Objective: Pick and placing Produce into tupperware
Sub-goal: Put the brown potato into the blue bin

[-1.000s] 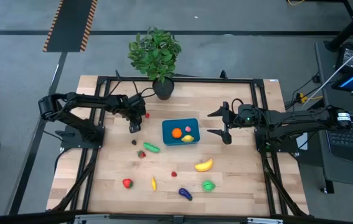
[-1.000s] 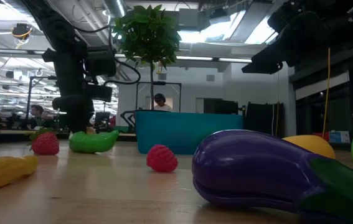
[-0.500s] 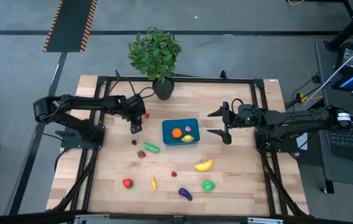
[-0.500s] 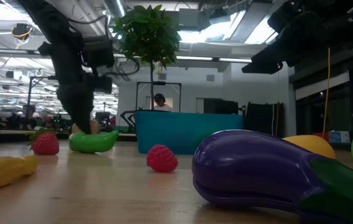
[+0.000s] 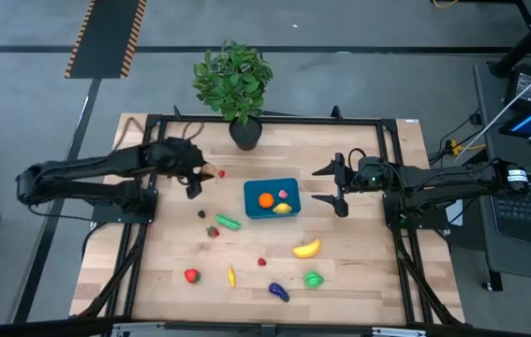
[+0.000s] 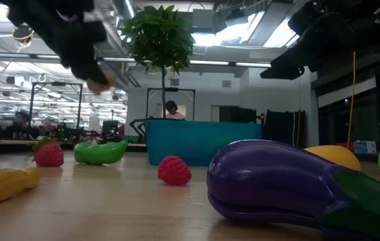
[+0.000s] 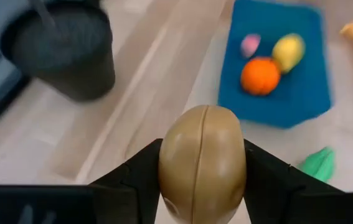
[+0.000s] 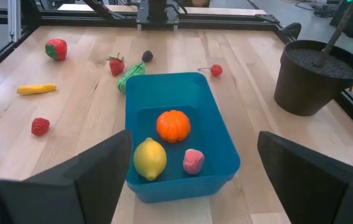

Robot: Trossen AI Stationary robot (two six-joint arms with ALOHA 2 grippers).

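Note:
My left gripper [image 7: 202,186] is shut on a tan egg-shaped toy potato [image 7: 202,155], raised above the table left of the teal tupperware [image 5: 272,198]. In the low view the potato [image 6: 100,84] hangs high over the table. The tupperware holds an orange [image 8: 173,125], a lemon [image 8: 149,158] and a pink piece [image 8: 192,160]. My right gripper [image 5: 328,184] stands open in the air to the right of the tupperware. Loose produce lies on the table, among it a green pepper [image 5: 227,222], a banana [image 5: 306,248] and an eggplant [image 5: 278,292]. My left gripper pinches the potato's two long sides [image 7: 169,163] between its two fingers [image 7: 140,169]. The fingers come slanting down from the table's left side. The potato is lifted clear of the table, its rounded end pointing forward past the fingertips.
A potted plant [image 5: 234,84] in a dark pot [image 7: 64,53] stands at the far edge, close to my left gripper. A cherry [image 5: 221,173], strawberries [image 5: 213,231] [image 5: 191,275], a raspberry [image 5: 261,262], a yellow piece [image 5: 231,276] and a green one [image 5: 314,279] lie scattered.
My left gripper has risen, tipping from pointing steeply down to a shallower slant. The potato has gone up with it, from near the tabletop to well clear of it.

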